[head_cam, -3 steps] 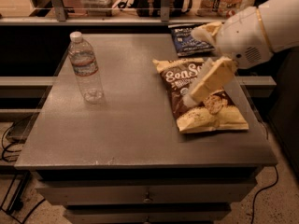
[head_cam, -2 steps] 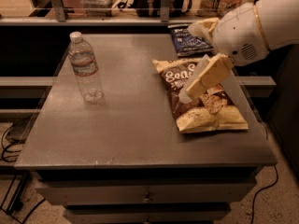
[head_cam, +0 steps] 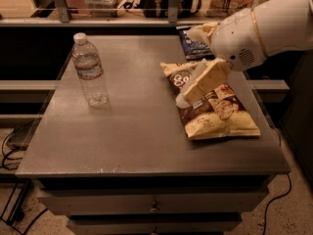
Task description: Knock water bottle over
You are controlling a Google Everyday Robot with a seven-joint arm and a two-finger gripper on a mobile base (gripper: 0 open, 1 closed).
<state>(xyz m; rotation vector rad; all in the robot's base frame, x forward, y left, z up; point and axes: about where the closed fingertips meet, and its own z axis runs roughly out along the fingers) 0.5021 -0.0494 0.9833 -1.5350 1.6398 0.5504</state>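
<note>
The water bottle (head_cam: 90, 69) stands upright on the left side of the grey table (head_cam: 127, 136). It is clear plastic with a white cap and a pale label band. My gripper (head_cam: 188, 93) hangs from the white arm that enters from the upper right. It sits above the brown chip bag, well to the right of the bottle and apart from it.
A brown and yellow chip bag (head_cam: 215, 106) lies flat on the table's right half, under the gripper. A dark blue snack bag (head_cam: 193, 45) lies at the back right edge. A shelf with boxes runs behind the table. Drawers sit below the tabletop.
The arm and gripper have moved a little to the left, toward the bottle. The bottle and both bags have not moved.
</note>
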